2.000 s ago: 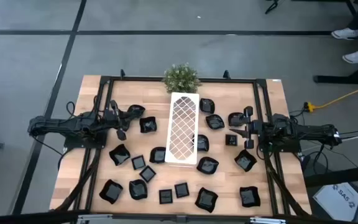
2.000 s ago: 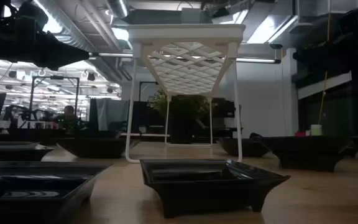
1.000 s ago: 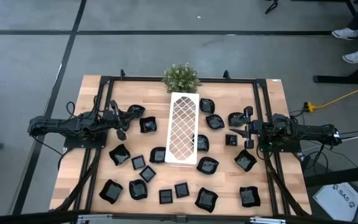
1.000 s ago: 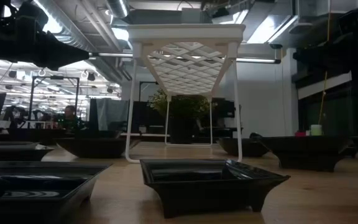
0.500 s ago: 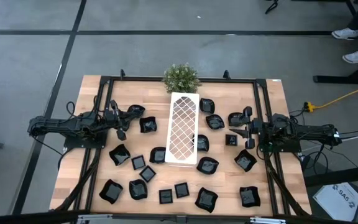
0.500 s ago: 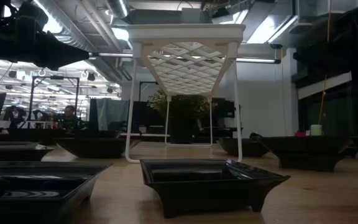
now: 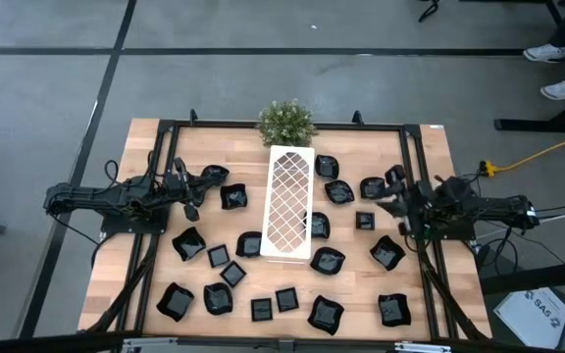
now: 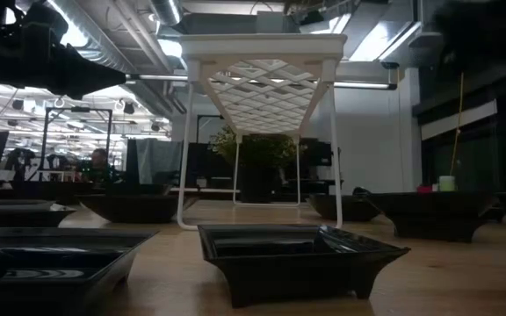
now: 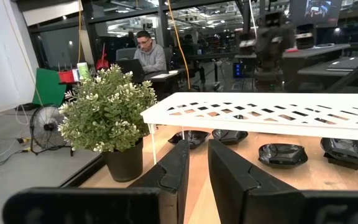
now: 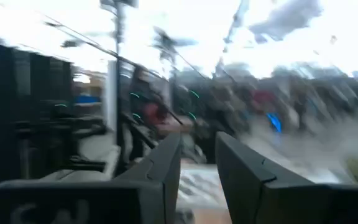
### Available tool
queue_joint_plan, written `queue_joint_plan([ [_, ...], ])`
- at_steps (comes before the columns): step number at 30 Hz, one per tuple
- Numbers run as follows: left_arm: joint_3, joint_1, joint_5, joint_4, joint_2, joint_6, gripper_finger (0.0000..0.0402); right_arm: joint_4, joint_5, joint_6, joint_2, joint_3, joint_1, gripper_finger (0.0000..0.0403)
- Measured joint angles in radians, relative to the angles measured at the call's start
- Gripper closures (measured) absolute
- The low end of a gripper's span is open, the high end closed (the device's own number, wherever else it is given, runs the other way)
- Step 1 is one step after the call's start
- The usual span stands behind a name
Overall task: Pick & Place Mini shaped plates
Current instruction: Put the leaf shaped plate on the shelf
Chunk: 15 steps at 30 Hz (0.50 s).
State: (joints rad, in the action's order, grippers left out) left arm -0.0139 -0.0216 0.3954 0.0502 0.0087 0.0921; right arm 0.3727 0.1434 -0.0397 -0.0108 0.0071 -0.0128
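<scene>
Right arm has risen since the earlier high frame: its right end effector (image 7: pixel 393 201), then squared toward 9 o'clock, still points toward 9 o'clock, over the dishes right of the white tray (image 7: pixel 288 201). Left end effector (image 7: pixel 192 188) unchanged at the tray's 9 o'clock, above the tabletop (image 7: pixel 145 147).

High view: mini shaped plates (image 7: pixel 328 314) lie scattered about the tray, most from 3 through 9 o'clock by way of 6; none on the tray. Judgement: the right arm is rising, placing not begun. Whether it touches one near its tip cannot be told.

Low view: a square dish (image 8: pixel 292 254) sits nearest, tray standing on legs behind it. Dark mass at upper right has shifted up, matching the rise. Neither end effector identifiable.

Left wrist view: fingers (image 9: pixel 182 171) narrowly parted, nothing between them; potted plant (image 9: pixel 109 118) and tray ahead, a person seated at a desk beyond.

Right wrist view: heavily smeared by motion; fingers (image 10: pixel 166 165) apart with a clear gap, empty. Surroundings unreadable.
</scene>
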Motion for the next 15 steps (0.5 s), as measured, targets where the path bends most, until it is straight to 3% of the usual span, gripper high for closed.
queue_joint_plan([
  [3,0.0,0.0,0.0,0.0,0.0,0.0,0.0347,0.042,-0.061,0.014,-0.008,0.007,0.0,0.0301],
  [7,0.0,0.0,0.0,0.0,0.0,0.0,0.0349,-0.06,-0.148,0.05,-0.064,0.062,-0.001,0.0301],
  [15,0.0,0.0,0.0,0.0,0.0,0.0,0.0346,-0.372,-0.153,0.075,-0.346,0.316,-0.001,0.0301],
])
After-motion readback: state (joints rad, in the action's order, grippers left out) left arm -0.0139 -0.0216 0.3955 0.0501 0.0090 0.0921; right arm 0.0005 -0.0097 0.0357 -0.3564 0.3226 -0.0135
